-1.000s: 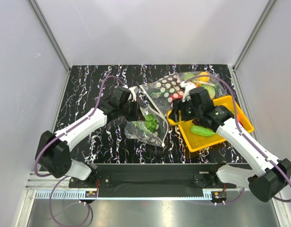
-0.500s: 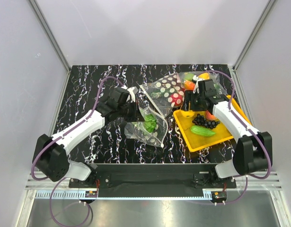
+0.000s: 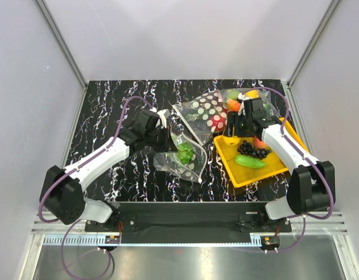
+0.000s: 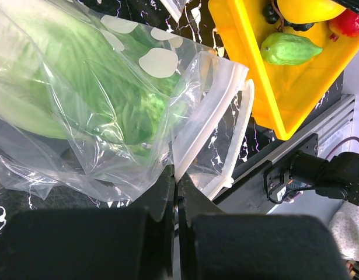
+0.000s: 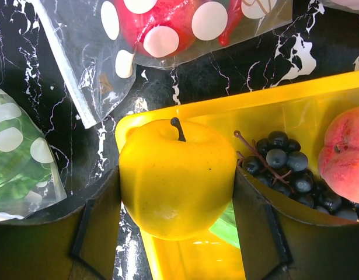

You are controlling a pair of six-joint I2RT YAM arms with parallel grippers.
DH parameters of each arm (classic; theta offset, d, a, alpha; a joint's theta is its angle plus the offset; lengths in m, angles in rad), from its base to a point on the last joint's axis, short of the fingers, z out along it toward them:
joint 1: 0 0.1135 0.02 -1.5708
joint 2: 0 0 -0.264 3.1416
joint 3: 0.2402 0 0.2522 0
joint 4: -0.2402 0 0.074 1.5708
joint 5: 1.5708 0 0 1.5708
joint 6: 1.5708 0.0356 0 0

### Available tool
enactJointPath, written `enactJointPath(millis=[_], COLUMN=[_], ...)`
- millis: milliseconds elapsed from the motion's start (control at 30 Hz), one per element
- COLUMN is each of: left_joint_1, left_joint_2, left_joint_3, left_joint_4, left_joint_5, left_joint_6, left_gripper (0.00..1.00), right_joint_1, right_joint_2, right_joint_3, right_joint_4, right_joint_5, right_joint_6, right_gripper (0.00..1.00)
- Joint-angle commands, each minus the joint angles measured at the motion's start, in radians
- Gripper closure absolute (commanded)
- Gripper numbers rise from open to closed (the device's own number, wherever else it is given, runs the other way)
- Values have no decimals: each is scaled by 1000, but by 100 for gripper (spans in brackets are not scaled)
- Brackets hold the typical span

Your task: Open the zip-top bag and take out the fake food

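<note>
Zip-top bag (image 3: 180,157), mouth parted, lettuce (image 3: 185,153) inside, sits mid-table just beside the yellow tray (image 3: 267,170). Left gripper (image 4: 174,192) is clenched on the bag's edge below its mouth. Right gripper (image 5: 176,204) clasps a yellow fruit (image 5: 176,169) over the tray's corner. Black, white-veined table (image 3: 109,105); plain white walls (image 3: 185,35).

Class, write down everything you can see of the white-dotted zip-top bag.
The bag is crinkly clear plastic printed with white dots, with a white zip strip along its mouth, which gapes open. Green lettuce shows inside. It rests on the black marbled table, left of the yellow tray. The left tool is shut on its edge beside the mouth.
</note>
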Motion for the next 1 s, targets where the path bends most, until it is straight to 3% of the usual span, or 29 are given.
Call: enactJointPath(millis=[0, 200, 467, 700, 967], left_joint_1=[5, 4, 5, 5, 4], left_joint_2=[10, 13, 15, 9, -10], left_joint_3=[43, 36, 39, 33, 19], left_joint_4=[20, 26, 23, 15, 11], left_joint_5=[24, 27, 33, 36, 31], left_joint_6=[26, 25, 28, 25, 26], left_gripper=[100, 100, 100, 100, 100], right_joint_1=[-2, -2, -2, -2, -2], right_joint_2=[-2, -9, -24, -35, -70], right_joint_3=[17, 13, 5, 13, 46], right_joint_4=[-26, -61, -72, -95, -132], right_joint_5=[40, 38, 12, 27, 24], right_joint_6=[12, 24, 26, 17, -5], right_gripper=[68, 61, 30, 10, 3])
